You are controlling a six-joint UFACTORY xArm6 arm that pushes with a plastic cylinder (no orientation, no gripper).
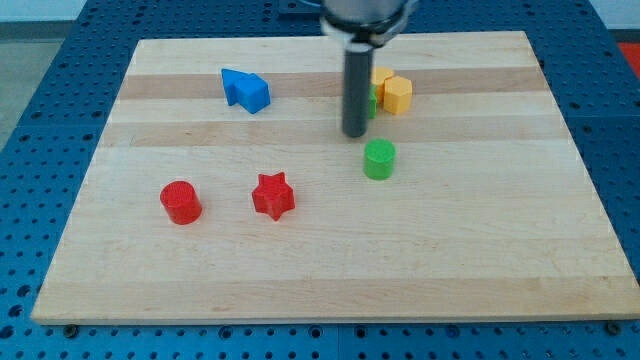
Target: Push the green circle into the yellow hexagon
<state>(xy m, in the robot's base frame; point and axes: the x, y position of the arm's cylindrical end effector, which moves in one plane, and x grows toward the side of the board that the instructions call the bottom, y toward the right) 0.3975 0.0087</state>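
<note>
The green circle [379, 159] stands on the wooden board right of centre. The yellow hexagon [398, 94] sits above it toward the view's top, touching another yellow block [381, 78] on its upper left. A second green block [371, 103] is mostly hidden behind the rod, just left of the hexagon. My tip [354, 133] is at the end of the dark rod, a little above and to the left of the green circle, apart from it, and below-left of the yellow hexagon.
A blue block [246, 89] of irregular shape lies at the upper left. A red star [273, 195] and a red circle [181, 202] sit at the lower left. The board [330, 280] rests on a blue perforated table.
</note>
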